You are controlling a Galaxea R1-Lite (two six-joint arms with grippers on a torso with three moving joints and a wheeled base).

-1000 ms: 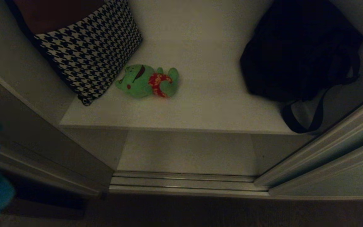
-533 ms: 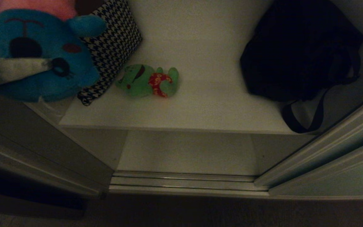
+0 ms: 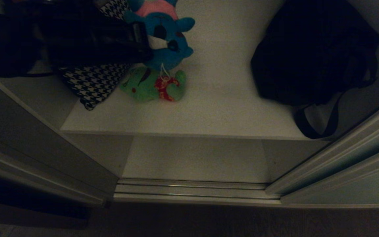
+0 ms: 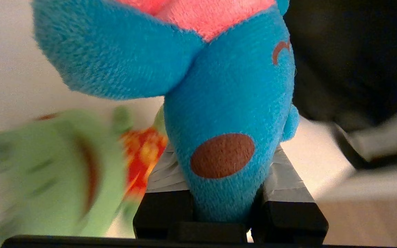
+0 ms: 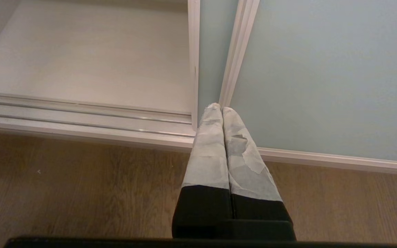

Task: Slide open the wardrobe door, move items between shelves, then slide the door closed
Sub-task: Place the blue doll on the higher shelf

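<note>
My left gripper [image 3: 162,45] is shut on the teal-blue plush toy [image 3: 169,36], which has a pink back. It holds the toy in the air over the upper white shelf [image 3: 215,112], just above and behind the green plush toy [image 3: 151,86] with the red patch. In the left wrist view the taped fingers [image 4: 165,172] squeeze the teal-blue toy [image 4: 229,113], and the green toy [image 4: 57,165] lies blurred beside it. My right gripper [image 5: 221,108] is shut and empty, low near the floor. It points at the bottom of the pale grey-green sliding wardrobe door [image 5: 322,75].
A houndstooth bag [image 3: 92,84] leans at the shelf's left under my left arm, and a black bag [image 3: 311,52] fills its right. The lower shelf [image 3: 196,158] and ribbed floor track [image 3: 192,191] lie below. Door panels [image 3: 357,184] flank the opening.
My left arm has swung in from the lower left edge, carrying the teal-blue toy across into the wardrobe, over the green toy. The right arm has not moved.
</note>
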